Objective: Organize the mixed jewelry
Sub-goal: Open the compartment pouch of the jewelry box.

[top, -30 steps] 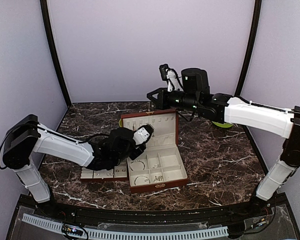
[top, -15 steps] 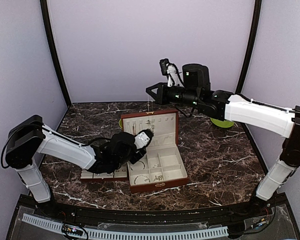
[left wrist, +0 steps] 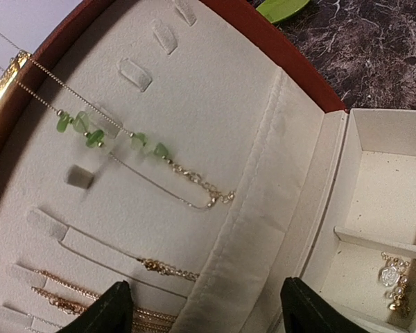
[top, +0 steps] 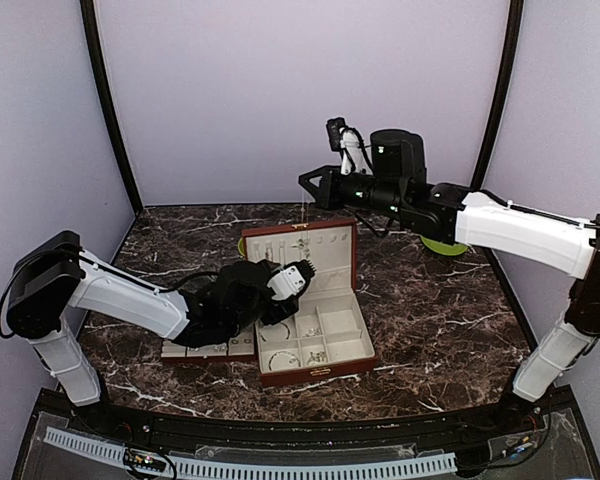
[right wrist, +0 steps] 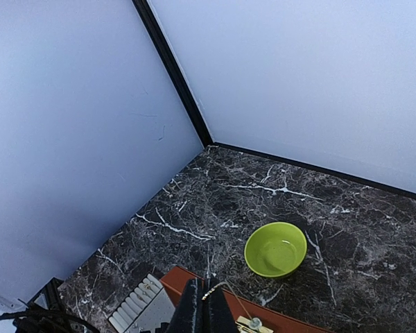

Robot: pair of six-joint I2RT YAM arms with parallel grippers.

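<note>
The right claw [right wrist: 202,304] is closed on the top of the green-beaded necklace [left wrist: 93,137], above the box lid [left wrist: 215,90]. The left claw [left wrist: 204,312] stands open and empty in front of the lid. The chain drapes lengthwise down the lid with its clasp end lowest, so lowering it slowly should let it settle without tangling.

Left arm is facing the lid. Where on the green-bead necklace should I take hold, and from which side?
Probably the loose clasp end of the green-bead necklace, below the beads. Come straight at the lid lining, with the open left gripper set across the chain: it lies slanted on the lining, its upper end pinched by the right gripper.
</note>
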